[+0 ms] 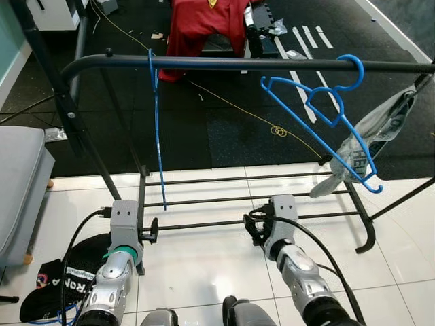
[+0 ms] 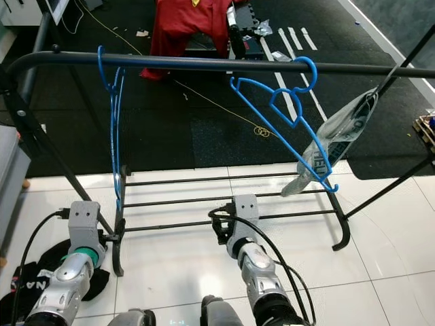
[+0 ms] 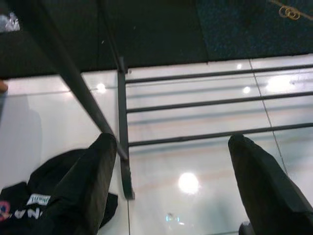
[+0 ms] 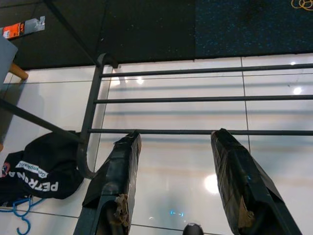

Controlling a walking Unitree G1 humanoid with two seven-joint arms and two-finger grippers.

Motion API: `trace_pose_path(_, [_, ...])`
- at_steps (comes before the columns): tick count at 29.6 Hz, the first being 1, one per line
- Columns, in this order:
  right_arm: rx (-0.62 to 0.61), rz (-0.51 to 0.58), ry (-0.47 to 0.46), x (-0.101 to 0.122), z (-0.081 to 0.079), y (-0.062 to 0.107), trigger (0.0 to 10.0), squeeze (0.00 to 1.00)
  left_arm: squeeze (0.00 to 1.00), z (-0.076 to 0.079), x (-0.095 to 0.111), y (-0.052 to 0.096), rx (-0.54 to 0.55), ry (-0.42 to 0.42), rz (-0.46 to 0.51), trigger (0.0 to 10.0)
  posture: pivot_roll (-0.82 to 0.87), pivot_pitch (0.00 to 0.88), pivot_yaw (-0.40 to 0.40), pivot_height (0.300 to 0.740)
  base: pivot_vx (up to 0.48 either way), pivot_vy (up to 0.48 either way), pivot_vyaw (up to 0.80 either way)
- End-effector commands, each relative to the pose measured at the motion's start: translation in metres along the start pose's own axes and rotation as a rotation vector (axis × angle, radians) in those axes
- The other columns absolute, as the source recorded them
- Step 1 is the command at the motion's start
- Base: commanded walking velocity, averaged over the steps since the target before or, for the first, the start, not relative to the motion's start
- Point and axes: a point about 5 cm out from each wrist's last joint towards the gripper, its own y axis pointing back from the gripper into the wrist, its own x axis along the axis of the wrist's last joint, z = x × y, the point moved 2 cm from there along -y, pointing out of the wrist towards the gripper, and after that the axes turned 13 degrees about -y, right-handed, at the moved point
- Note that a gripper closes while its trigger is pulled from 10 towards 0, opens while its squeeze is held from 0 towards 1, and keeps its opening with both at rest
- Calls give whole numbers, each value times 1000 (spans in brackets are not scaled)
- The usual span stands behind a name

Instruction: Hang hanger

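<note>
Top rail [image 1: 224, 64]: black bar crossing the full width of the view, above both arms.
Left hanger [image 1: 157, 129]: blue, hangs edge-on from the rail above the left arm.
Right hanger [image 1: 326, 115]: blue, hooked on the rail, tilted down toward the right.
Plastic bag [image 1: 367, 139]: hangs at the rail's right end, behind the right hanger.
Free span: open rail between the two hangers.
Lower shelf bars [image 1: 251, 199]: three horizontal bars near the floor, just ahead of both grippers.
Rack legs [image 1: 81, 129]: slanted black posts at left; a curved foot at right.
Black garment [image 4: 36, 171]: on the white tiles beside the rack's left foot.
</note>
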Motion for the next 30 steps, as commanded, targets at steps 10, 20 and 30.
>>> trace_pose_path(10, [-71,-36,-20,-23,8,10,10000,0,0,4,-11,5,-13,45,-20,10000,-6,119,22,740,0,0,0])
trace_pose_path(20, [-28,-62,-5,-22,-1,3,10000,0,0,0,-8,4,35,30,-16,10000,55,114,-18,740,0,0,0])
trace_pose_path(30, [-35,-68,-7,-21,-4,0,10000,0,0,-9,-15,9,66,31,-35,10000,57,112,-26,740,0,0,0])
